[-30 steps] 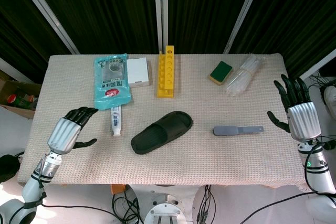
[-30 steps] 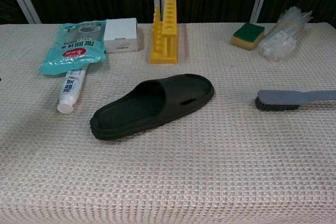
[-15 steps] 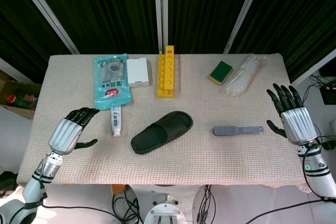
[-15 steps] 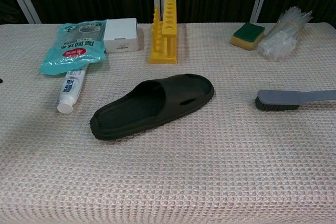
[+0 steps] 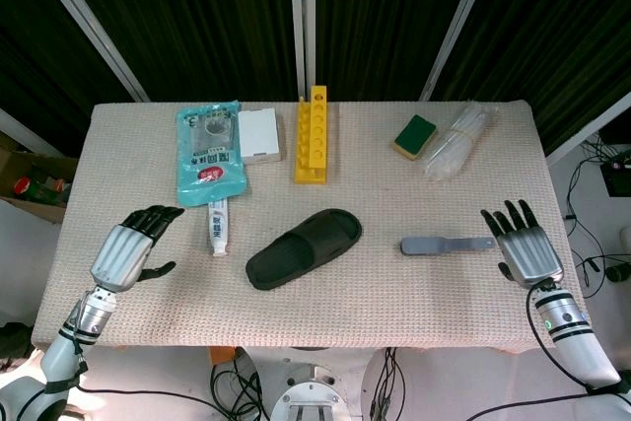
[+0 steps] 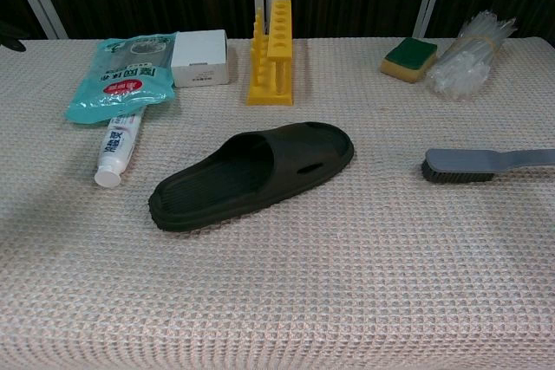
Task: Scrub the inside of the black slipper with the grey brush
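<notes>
We see the right robot hand (image 5: pixel 523 249) over the right edge of the worktop (image 5: pixel 414 293), palm down, fingers spread and holding nothing; its fingertips lie just beside the handle end of the grey brush (image 5: pixel 447 244), and we cannot tell whether they touch it. The left robot hand (image 5: pixel 128 248) hovers over the left part of the worktop with its fingers loosely curled and apart, also empty.

The black slipper (image 5: pixel 304 247) lies on the worktop near the middle, sole down, its opening facing up, well apart from both hands. The brush rests flat to its right, bristle end toward the slipper. In the chest view the brush (image 6: pixel 486 164) and slipper (image 6: pixel 251 174) show, but neither hand clearly does.

Compared with a second ago, the right robot hand has come down and inward from a raised position beyond the worktop's right edge, and now sits low by the brush handle. The left robot hand has barely shifted. Slipper and brush have not moved.
</notes>
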Controlling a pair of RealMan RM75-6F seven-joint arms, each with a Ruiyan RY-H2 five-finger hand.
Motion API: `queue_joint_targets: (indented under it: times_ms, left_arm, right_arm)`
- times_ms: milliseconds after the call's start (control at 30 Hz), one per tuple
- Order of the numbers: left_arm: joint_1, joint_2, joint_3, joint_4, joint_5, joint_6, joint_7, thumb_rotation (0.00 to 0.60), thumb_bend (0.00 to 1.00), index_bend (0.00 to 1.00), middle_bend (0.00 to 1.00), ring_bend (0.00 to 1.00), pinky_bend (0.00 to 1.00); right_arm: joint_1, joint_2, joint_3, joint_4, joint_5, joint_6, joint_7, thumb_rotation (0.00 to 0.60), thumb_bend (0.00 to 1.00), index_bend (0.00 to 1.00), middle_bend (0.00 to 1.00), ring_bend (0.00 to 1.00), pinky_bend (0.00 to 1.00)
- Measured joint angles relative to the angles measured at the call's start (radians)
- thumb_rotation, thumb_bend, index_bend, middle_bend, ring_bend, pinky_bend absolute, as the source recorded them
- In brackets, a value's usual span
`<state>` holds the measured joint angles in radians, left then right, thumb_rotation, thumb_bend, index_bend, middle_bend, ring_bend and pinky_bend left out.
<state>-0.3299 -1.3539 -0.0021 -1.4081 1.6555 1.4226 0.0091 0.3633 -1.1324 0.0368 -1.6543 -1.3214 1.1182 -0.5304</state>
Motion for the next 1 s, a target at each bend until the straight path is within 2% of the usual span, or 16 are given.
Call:
queue_joint_targets:
  times_ms: [167,367,533,1000]
  left_arm:
    - [0.009,0.008,0.004,-0.015,0.009,0.014,0.003,0.6,0.04,0.15,0.21,0.19,0.31]
    - [0.013,0.009,0.006,-0.022,0.01,0.015,0.013,0.6,0.04,0.16,0.21,0.19,0.31]
    - [0.012,0.01,0.007,-0.03,0.0,0.0,0.017,0.6,0.04,0.16,0.21,0.19,0.31]
    - [0.01,0.019,0.003,-0.018,-0.006,-0.008,-0.004,0.6,0.04,0.16,0.21,0.19,0.31]
  right_arm:
    - [0.012,-0.093,-0.002,0.08,0.0,-0.004,-0.008,0.6,0.18,0.17,0.25,0.0,0.0]
    - [0.034,-0.201,0.014,0.19,-0.009,-0.004,0.026,0.6,0.18,0.28,0.35,0.0,0.0]
    - [0.052,-0.269,0.019,0.228,-0.009,-0.018,0.036,0.6,0.18,0.33,0.39,0.0,0.0]
    - [0.05,-0.338,0.027,0.29,-0.007,0.014,0.049,0.6,0.2,0.41,0.43,0.04,0.0]
